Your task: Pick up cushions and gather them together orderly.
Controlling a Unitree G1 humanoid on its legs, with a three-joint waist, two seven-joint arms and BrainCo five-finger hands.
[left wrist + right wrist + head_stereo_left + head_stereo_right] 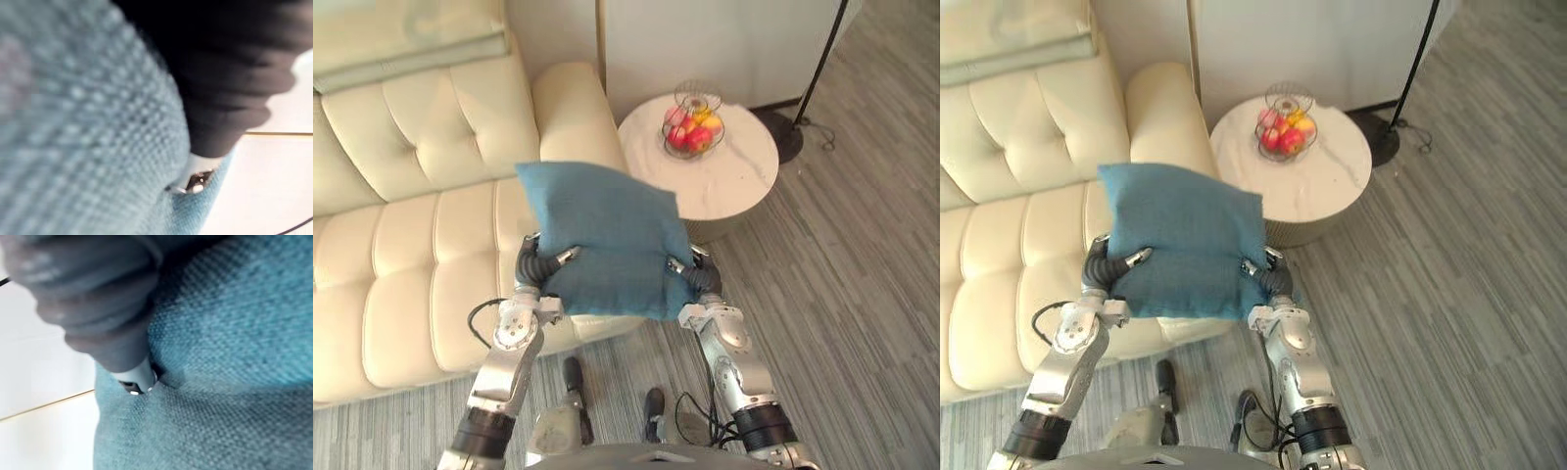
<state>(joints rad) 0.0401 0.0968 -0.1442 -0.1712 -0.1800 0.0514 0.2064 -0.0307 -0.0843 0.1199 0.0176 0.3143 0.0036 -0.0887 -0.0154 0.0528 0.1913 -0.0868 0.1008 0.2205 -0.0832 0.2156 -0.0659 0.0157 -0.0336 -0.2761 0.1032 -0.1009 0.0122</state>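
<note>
1. While it hangs in the air above the front edge of the cream leather sofa (411, 264), the square blue cloth cushion (607, 235) is gripped at its two bottom corners.
2. The left robot hand (536, 266) and right robot hand (697, 279) each pinch one corner.
3. I think this is the carrying step.
4. Next, it should go down softly on the sofa seat.

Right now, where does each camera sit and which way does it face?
Left eye view: head, looking down; both arms, left hand and right hand pinching blue woven cushion by cream leather sofa.
Right eye view: same head, slightly aside, same scene.
Left wrist view: against the cushion; dark cover.
Right wrist view: likewise.
All share the cushion.
</note>
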